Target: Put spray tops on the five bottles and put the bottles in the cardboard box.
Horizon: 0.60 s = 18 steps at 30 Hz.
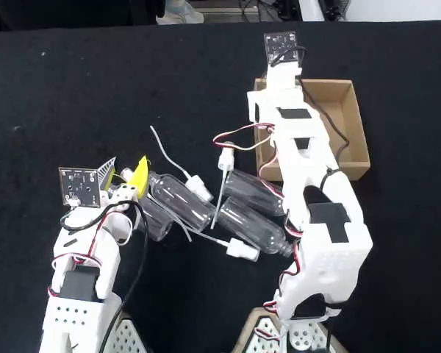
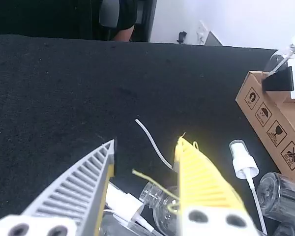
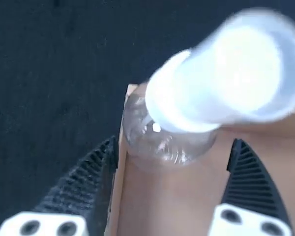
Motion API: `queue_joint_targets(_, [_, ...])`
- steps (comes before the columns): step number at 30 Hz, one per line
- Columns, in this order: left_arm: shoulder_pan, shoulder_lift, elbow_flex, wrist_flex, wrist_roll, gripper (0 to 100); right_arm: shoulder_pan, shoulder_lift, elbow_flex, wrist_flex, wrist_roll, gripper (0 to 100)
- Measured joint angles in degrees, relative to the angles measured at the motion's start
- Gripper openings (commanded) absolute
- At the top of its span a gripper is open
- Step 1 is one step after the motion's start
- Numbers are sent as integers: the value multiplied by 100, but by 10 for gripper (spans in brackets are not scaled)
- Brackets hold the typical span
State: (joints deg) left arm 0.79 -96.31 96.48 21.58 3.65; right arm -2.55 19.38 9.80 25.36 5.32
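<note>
My right gripper is open around a clear bottle with a white spray top, over the cardboard box. The left wrist view shows that bottle above the box. My left gripper stands half open, its grey and yellow fingers above a bare bottle neck. In the high view the left gripper hovers at the left end of several clear bottles lying mid-table; one has a top near its neck, another too.
A loose spray top with its tube lies between the bottles and the box. A thin white tube lies farther back. The right arm stretches over the bottles' right side. Black table lies bare to the far left.
</note>
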Motion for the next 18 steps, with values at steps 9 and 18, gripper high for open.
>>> queue_joint_targets(9, [0, 0, 0, 0, 0, 191, 0, -633, 0, 1292, 0, 307])
queue_joint_targets(18, [0, 0, 0, 0, 0, 191, 0, -1644, 0, 2919, 9, 166])
